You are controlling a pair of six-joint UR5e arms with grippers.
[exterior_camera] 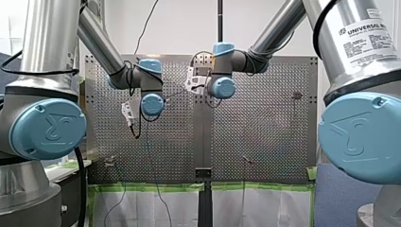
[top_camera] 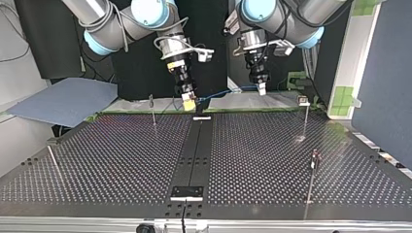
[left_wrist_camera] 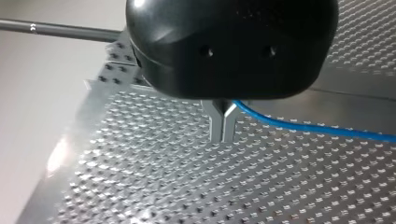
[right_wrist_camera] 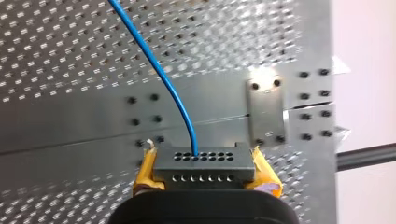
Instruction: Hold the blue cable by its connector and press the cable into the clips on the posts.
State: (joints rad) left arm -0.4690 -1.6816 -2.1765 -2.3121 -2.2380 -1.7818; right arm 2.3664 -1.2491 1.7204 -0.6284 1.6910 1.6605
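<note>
1. Four thin posts rise from the worktop (top_camera: 121,160) in the top view. Nearest the camera stand a near left post (top_camera: 55,165) and a near right post (top_camera: 312,177). Farther back are a far left post (top_camera: 153,110) and a far right post (top_camera: 305,119), the last topped by a small clip (top_camera: 303,101).
2. One blue cable (top_camera: 226,92) runs in the air over the worktop's far edge. It is strung between two pincers and apart from all four posts.
3. My right pincer (right_wrist_camera: 204,161), yellow-padded, clamps the single grey connector (right_wrist_camera: 204,169) from both sides. The cable leaves the connector's upper row of holes.
4. My left pincer (left_wrist_camera: 223,122) has its two metal fingers pressed together, and the cable emerges at the fork where they meet, nipped there.
5. The worktop is dark, perforated metal. One black strip (top_camera: 194,150) runs down its middle, with a black, pale-edged plate (top_camera: 187,192) at the near end and a pale one at the far end.
6. Beyond, green tape (top_camera: 345,94) marks a white frame. A grey-blue panel (top_camera: 63,102) lies at the view's left and a blue partition (top_camera: 384,73) stands at its right. Two arms hang before a black backdrop.
</note>
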